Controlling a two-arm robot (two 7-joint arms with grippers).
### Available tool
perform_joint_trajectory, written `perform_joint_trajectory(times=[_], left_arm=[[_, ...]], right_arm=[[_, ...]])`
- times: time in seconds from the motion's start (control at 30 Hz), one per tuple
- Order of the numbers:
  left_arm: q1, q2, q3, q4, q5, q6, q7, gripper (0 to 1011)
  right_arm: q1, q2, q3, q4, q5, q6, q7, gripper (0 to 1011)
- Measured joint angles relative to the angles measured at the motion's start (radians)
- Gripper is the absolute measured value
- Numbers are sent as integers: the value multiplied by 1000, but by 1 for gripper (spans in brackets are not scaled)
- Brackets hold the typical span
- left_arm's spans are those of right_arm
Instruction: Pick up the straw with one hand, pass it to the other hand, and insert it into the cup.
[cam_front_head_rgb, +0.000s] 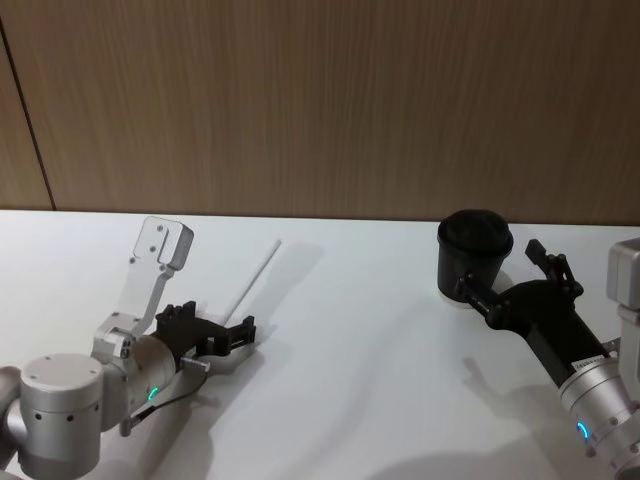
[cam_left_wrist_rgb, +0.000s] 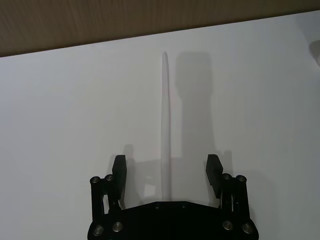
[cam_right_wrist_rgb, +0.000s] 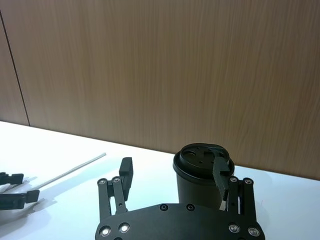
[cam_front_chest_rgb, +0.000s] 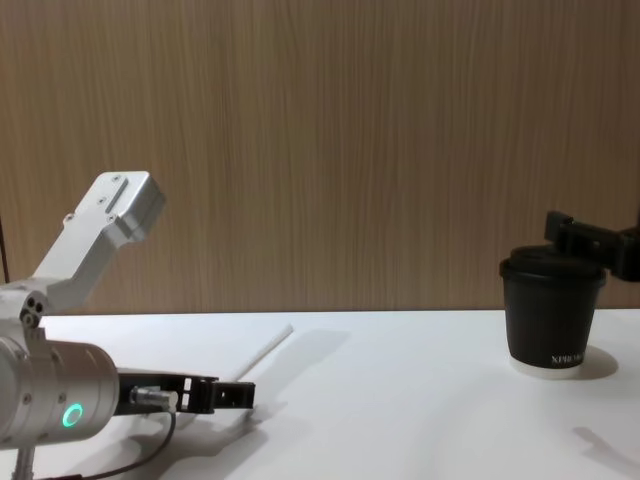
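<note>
The thin white straw (cam_front_head_rgb: 254, 281) lies flat on the white table, pointing away towards the wall. My left gripper (cam_front_head_rgb: 215, 335), the slim black one with the green ring light, sits low at the straw's near end. It is open, and the straw (cam_left_wrist_rgb: 165, 125) runs up between its two fingers (cam_left_wrist_rgb: 119, 172) without touching them. The black lidded cup (cam_front_head_rgb: 472, 255) stands upright at the right. My right gripper (cam_front_head_rgb: 508, 272) hovers open right beside the cup, and one finger (cam_right_wrist_rgb: 220, 175) overlaps the rim of the lid (cam_right_wrist_rgb: 200, 156). Nothing is held.
The white table (cam_front_head_rgb: 360, 380) ends at a wood-panelled wall (cam_front_head_rgb: 320, 100) just behind the straw and cup. Open tabletop lies between the two arms. The left arm's silver camera mount (cam_front_chest_rgb: 105, 225) rises above its wrist.
</note>
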Motion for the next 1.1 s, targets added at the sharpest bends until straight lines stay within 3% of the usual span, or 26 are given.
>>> perform_joint_trajectory(times=[0.7, 0.9, 1.1], left_arm=[[-2, -18, -15, 17, 5, 5, -11, 1003], [-2, -20, -19, 20, 7, 2, -13, 897], [-2, -21, -20, 22, 9, 0, -15, 852]], right_arm=[[0, 0, 0, 0, 0, 0, 0, 1001], [0, 0, 0, 0, 0, 0, 0, 1001], [0, 0, 0, 0, 0, 0, 0, 1001]])
